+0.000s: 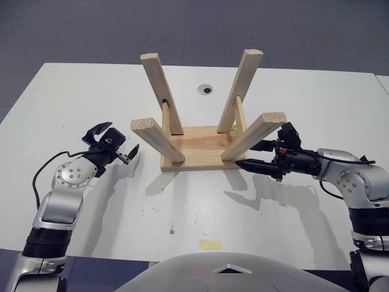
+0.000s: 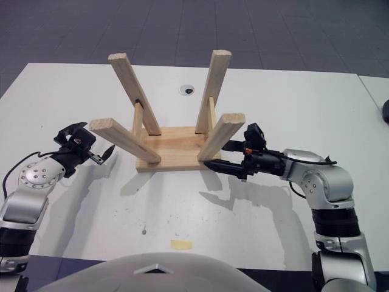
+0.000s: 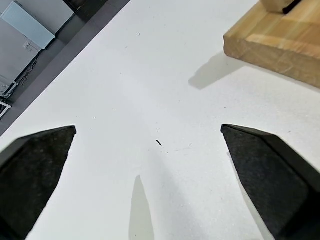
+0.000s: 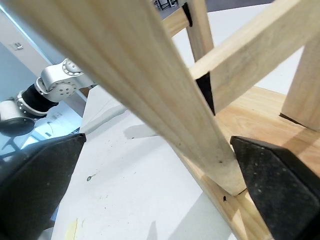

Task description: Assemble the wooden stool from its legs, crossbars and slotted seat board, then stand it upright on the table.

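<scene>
Nearest, the left gripper (image 1: 115,140) hangs low over the table (image 1: 73,97) at 9 o'clock of the stool (image 1: 203,137), jaws spread and empty. The right gripper (image 1: 250,154), at 4 o'clock, has its fingers apart on either side of the near right leg (image 1: 255,135), not pinching it. The stool rests inverted mid-table, seat board (image 1: 194,157) flat and legs splayed upward; turning it by one leg may pull that slotted joint loose or skid the board.
</scene>
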Action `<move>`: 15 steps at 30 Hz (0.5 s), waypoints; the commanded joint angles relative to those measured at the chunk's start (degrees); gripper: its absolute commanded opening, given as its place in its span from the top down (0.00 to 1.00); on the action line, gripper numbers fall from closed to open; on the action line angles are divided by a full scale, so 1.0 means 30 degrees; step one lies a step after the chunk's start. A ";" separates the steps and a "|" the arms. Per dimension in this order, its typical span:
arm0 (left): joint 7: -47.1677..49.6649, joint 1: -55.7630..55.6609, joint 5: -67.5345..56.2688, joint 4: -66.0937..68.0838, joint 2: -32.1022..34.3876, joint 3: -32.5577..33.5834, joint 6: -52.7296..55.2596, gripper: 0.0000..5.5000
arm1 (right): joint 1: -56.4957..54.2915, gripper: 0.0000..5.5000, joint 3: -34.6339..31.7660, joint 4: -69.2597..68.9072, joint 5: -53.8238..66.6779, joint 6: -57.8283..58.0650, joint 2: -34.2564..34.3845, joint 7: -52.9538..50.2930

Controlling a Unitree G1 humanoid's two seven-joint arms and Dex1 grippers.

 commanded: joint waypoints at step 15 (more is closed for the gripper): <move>-0.7665 -0.1491 -0.6118 -0.2524 -0.0172 -0.0582 0.2509 0.02 | -0.2698 0.02 0.2749 0.5974 -0.5634 -0.6366 -0.0032 0.3327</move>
